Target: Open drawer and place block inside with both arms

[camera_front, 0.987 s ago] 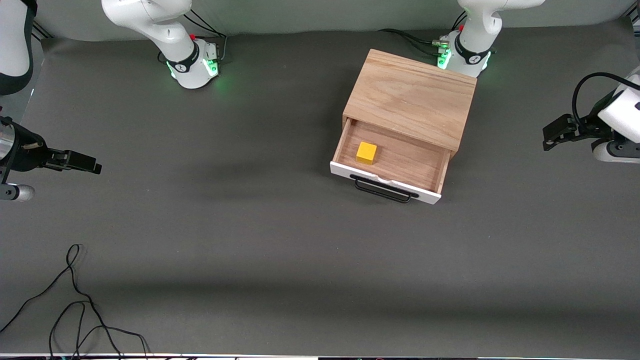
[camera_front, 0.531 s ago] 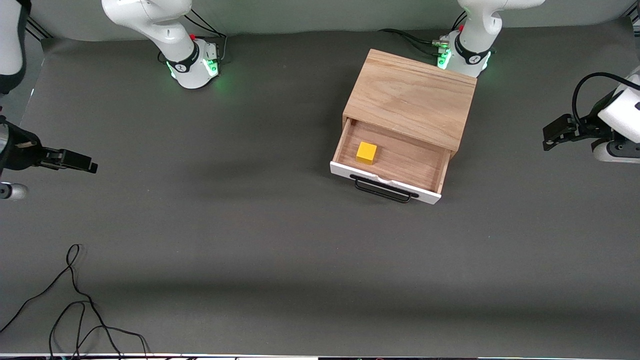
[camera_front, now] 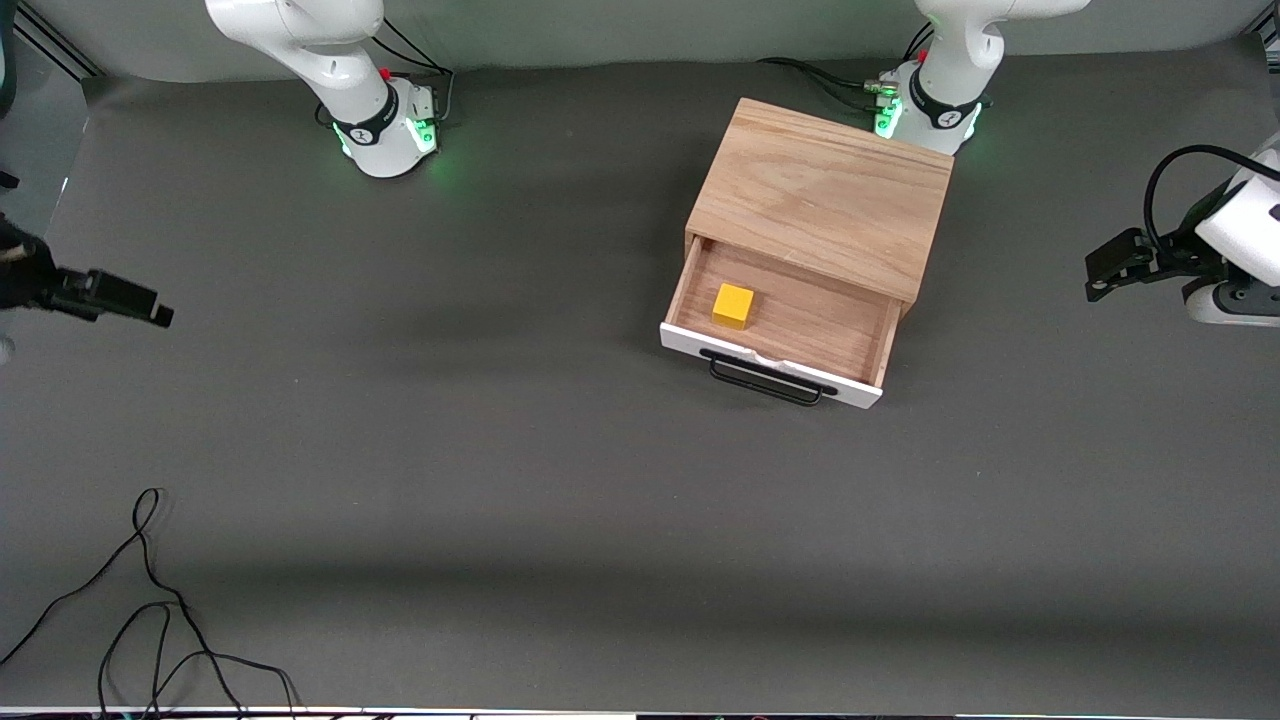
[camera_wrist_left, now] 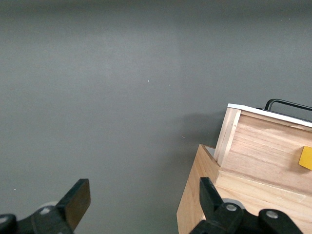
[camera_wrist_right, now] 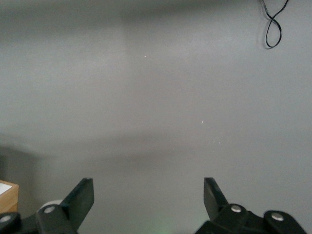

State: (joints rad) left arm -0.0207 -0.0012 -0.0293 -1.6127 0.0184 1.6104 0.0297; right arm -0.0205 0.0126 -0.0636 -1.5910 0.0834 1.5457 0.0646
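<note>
The drawer (camera_front: 790, 325) of the light oak box (camera_front: 820, 195) stands pulled open, its white front and black wire handle (camera_front: 765, 380) facing the front camera. The yellow block (camera_front: 733, 305) rests on the drawer floor, at the end toward the right arm. My left gripper (camera_front: 1095, 280) is open and empty over the mat at the left arm's end of the table, apart from the box. Its wrist view shows its open gripper (camera_wrist_left: 145, 200), the box (camera_wrist_left: 204, 204), the drawer side (camera_wrist_left: 263, 146) and the block's edge (camera_wrist_left: 306, 157). My right gripper (camera_front: 150, 308) is open and empty over the mat at the right arm's end; its wrist view shows the open gripper (camera_wrist_right: 148, 197) over bare mat.
A loose black cable (camera_front: 150, 590) lies on the mat near the front camera at the right arm's end; its loop shows in the right wrist view (camera_wrist_right: 273, 24). Both arm bases (camera_front: 385, 130) stand along the table's edge farthest from the front camera.
My right gripper has drawn back toward the right arm's end of the table and toward the bases. The left arm, drawer and block have not moved.
</note>
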